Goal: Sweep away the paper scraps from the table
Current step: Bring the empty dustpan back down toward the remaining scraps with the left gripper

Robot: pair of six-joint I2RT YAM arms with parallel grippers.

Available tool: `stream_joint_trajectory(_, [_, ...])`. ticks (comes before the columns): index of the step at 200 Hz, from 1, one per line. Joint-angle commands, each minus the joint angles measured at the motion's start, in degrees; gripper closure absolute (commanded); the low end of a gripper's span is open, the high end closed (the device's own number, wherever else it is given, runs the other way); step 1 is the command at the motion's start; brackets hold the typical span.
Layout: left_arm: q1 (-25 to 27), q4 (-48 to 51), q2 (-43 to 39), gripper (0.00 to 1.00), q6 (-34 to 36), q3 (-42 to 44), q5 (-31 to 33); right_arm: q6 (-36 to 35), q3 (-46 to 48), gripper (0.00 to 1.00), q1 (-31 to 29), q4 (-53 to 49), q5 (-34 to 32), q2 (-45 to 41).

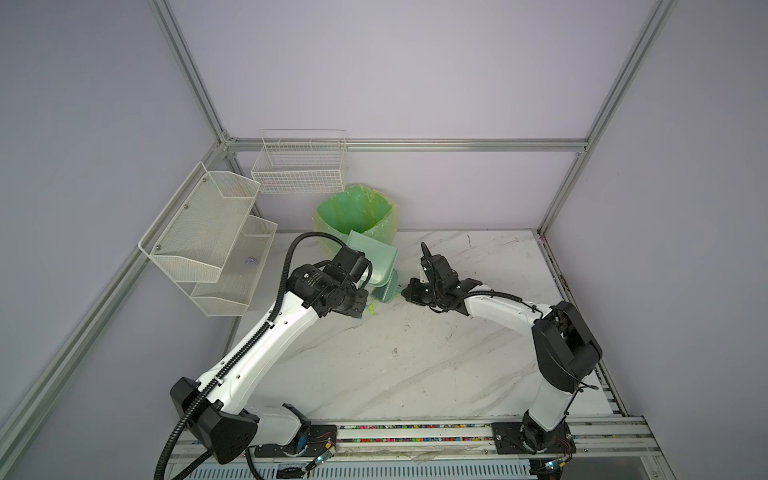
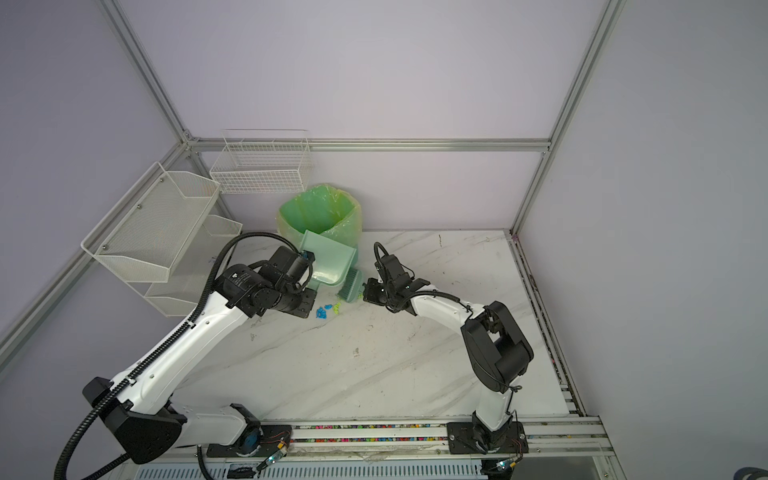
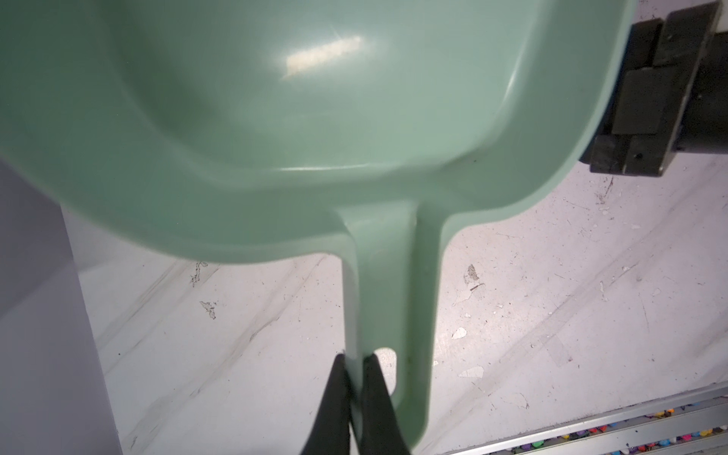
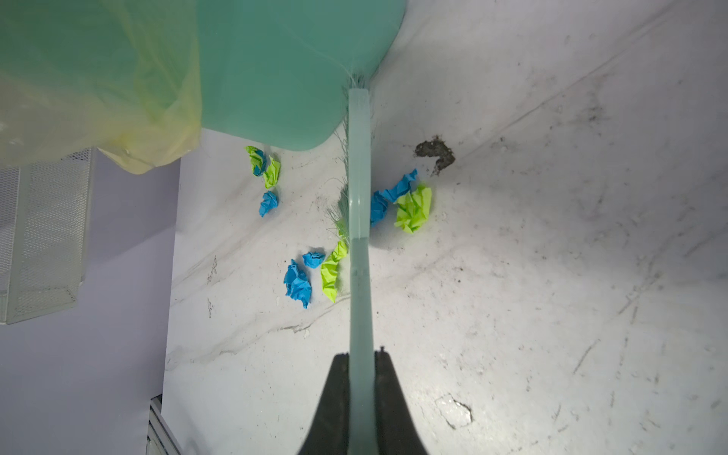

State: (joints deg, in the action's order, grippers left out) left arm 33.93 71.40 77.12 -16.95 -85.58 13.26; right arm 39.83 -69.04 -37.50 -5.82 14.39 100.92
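A mint-green dustpan (image 3: 315, 118) hangs tilted above the table (image 1: 415, 353), beside the bin; its inside shows no scraps. My left gripper (image 3: 356, 356) is shut on the dustpan's handle (image 3: 388, 299). My right gripper (image 4: 360, 354) is shut on the handle of a mint brush (image 4: 359, 165), whose bristles reach the dustpan's edge (image 4: 354, 78). In both top views the brush (image 1: 386, 291) (image 2: 350, 289) sits between the two wrists. Several blue and lime paper scraps (image 4: 411, 208) (image 2: 326, 311) lie on the table under and beside the brush and dustpan.
A bin lined with a green bag (image 1: 357, 212) stands at the table's back edge behind the dustpan. White mesh shelves (image 1: 208, 232) and a wire basket (image 1: 299, 166) hang on the left and back walls. A dark speck (image 4: 435, 151) lies near the scraps.
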Motion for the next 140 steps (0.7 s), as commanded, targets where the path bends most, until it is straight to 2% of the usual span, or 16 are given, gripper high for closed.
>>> stream_joint_trajectory(1, [0.5, -1.6, -1.1, 1.00, -0.2, 1.4, 0.3, 0.9, 2.3, 1.00, 1.5, 0.7, -0.4, -5.0])
stream_joint_trajectory(73, [2.2, -2.6, 0.8, 1.00, -0.6, 2.6, 0.4, -1.7, 10.8, 1.00, 7.6, -5.4, -1.6, -14.9])
stream_joint_trajectory(140, [2.5, -4.9, 2.4, 1.00, -1.0, 7.2, -0.7, -2.1, 12.8, 1.00, 8.5, -10.9, -4.6, -24.0])
